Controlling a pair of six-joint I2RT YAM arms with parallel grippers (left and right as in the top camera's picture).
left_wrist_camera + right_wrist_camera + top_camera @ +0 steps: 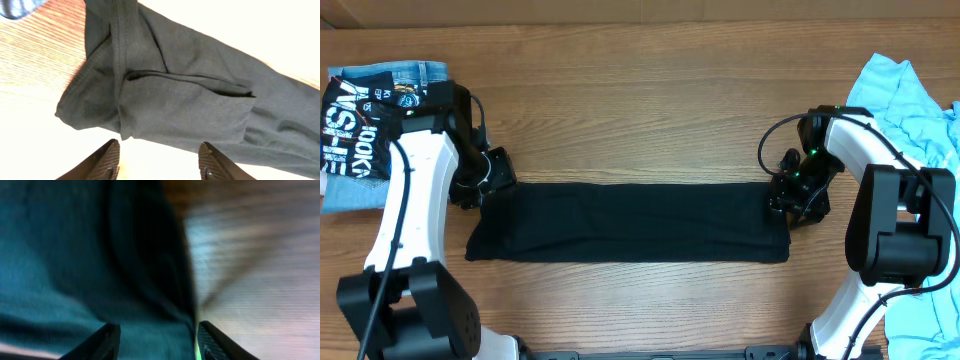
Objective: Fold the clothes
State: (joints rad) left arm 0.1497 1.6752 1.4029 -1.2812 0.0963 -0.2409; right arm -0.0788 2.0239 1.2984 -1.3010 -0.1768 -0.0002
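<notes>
The plain black T-shirt (630,222) lies on the wooden table, folded into a long flat strip running left to right. My left gripper (492,182) is at its left end. In the left wrist view the jaws (160,161) are open and empty over bare table, just short of the folded sleeve and hem (190,100). My right gripper (782,205) is at the strip's right end. In the blurred right wrist view its jaws (159,342) are open, with the shirt's dark fabric (75,255) under and between them, its edge by the right finger.
A black garment with white lettering (355,125) lies on a light blue denim piece (395,75) at the far left. A light blue cloth pile (910,110) sits at the right edge. Bare wood (640,110) lies behind the shirt.
</notes>
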